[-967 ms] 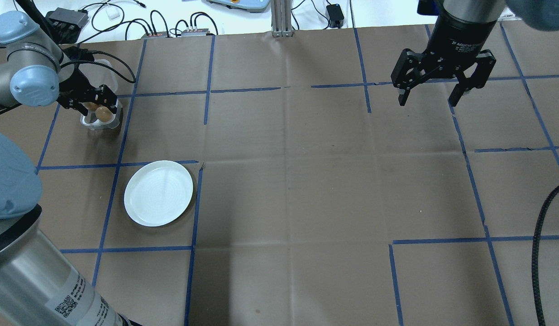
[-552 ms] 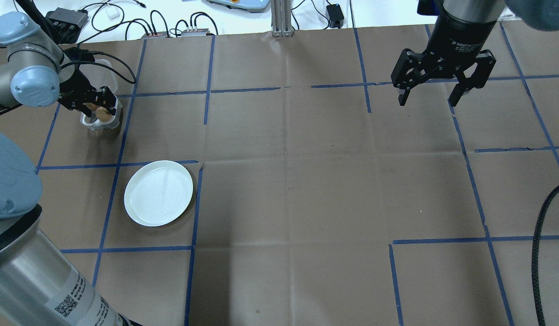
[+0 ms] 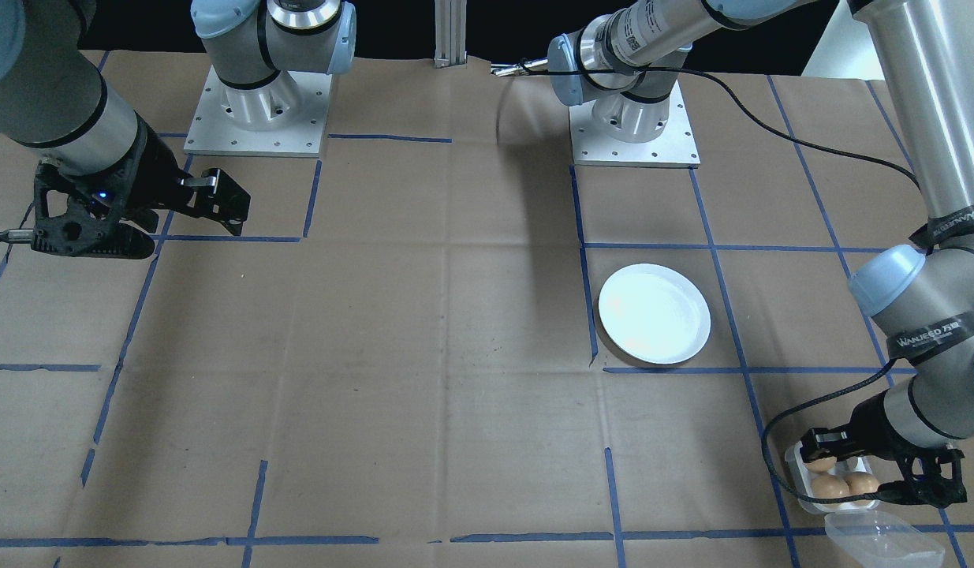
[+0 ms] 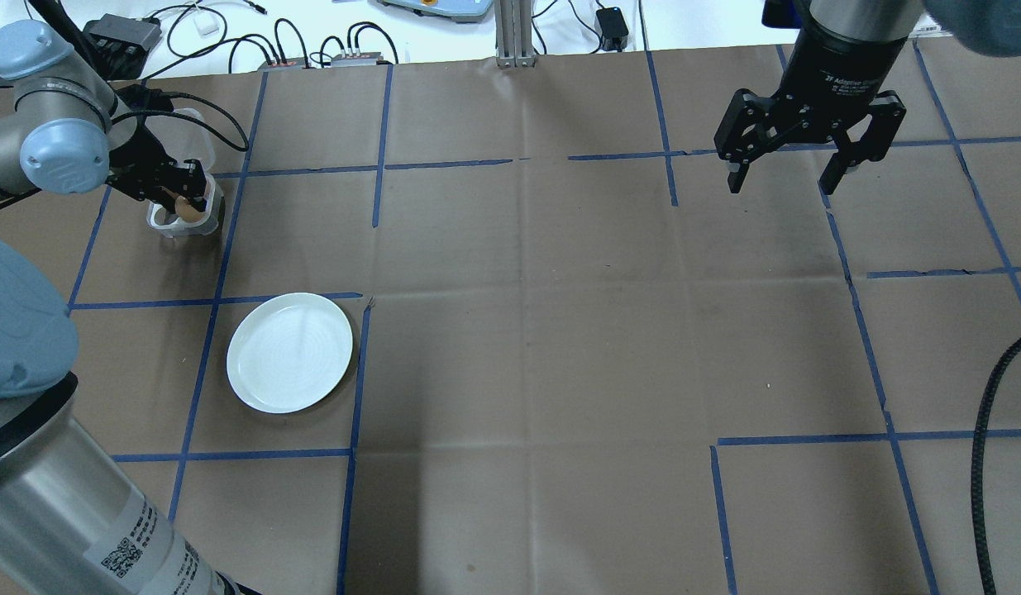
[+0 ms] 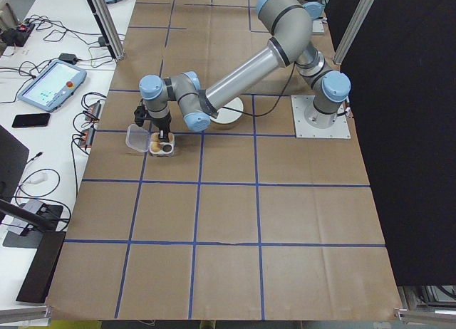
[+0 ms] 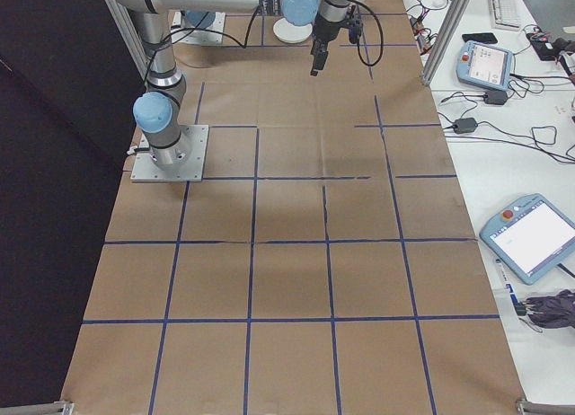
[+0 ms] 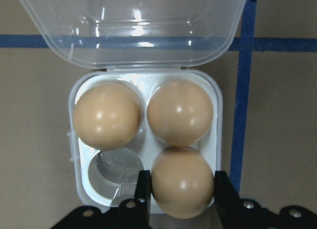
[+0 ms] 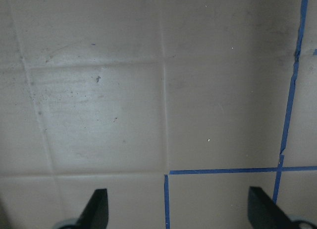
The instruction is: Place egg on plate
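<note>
Both fingers (image 7: 224,194) of L end effector (image 7: 181,199) flanking tray egg (image 7: 182,182).

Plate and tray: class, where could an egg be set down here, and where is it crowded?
The plate is bare all over, with open paper around it. The wide table between the plate and the open right gripper is free too. It is crowded at the egg tray: three eggs, the left gripper around one egg, one cup empty.

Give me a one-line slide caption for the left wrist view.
Left gripper fingers flank one of three brown eggs in the open clear egg tray; one cup empty.
</note>
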`<act>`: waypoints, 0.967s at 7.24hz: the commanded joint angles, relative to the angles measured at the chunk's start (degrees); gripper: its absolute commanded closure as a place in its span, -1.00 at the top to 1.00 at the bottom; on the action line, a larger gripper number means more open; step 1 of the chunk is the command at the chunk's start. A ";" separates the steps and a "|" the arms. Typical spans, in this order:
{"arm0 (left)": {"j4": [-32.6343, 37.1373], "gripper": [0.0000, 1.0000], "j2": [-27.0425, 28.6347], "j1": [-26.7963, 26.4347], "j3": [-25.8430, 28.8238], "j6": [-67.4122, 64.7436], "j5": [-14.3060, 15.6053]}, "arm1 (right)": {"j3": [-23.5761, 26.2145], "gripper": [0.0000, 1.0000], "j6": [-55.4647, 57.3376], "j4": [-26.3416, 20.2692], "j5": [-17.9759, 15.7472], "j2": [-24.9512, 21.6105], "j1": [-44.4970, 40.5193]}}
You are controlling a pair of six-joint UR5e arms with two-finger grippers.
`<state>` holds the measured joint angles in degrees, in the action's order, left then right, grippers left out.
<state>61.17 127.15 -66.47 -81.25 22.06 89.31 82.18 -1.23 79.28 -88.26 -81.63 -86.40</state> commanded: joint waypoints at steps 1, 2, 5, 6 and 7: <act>0.00 -0.73 -0.06 -0.24 0.04 0.00 0.07 | 0.00 1.00 0.00 0.00 0.02 -0.02 0.00; 0.09 -0.90 -0.15 -0.50 0.04 0.00 0.25 | 0.00 1.00 0.00 0.00 0.02 0.07 0.00; 3.14 -0.97 -4.87 -0.86 0.22 -0.09 0.86 | 0.00 1.00 0.00 0.00 0.02 -0.02 0.00; 5.86 -0.97 -8.81 -0.86 -1.09 -0.09 0.95 | 0.00 1.00 0.00 0.00 0.02 -0.02 0.00; 9.11 -0.97 -12.68 -1.12 -2.50 -0.53 0.95 | 0.00 1.00 0.00 0.00 0.02 -0.02 0.00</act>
<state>66.70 119.05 -67.39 -82.28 21.86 90.19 82.18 -1.23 79.28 -88.24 -81.65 -86.40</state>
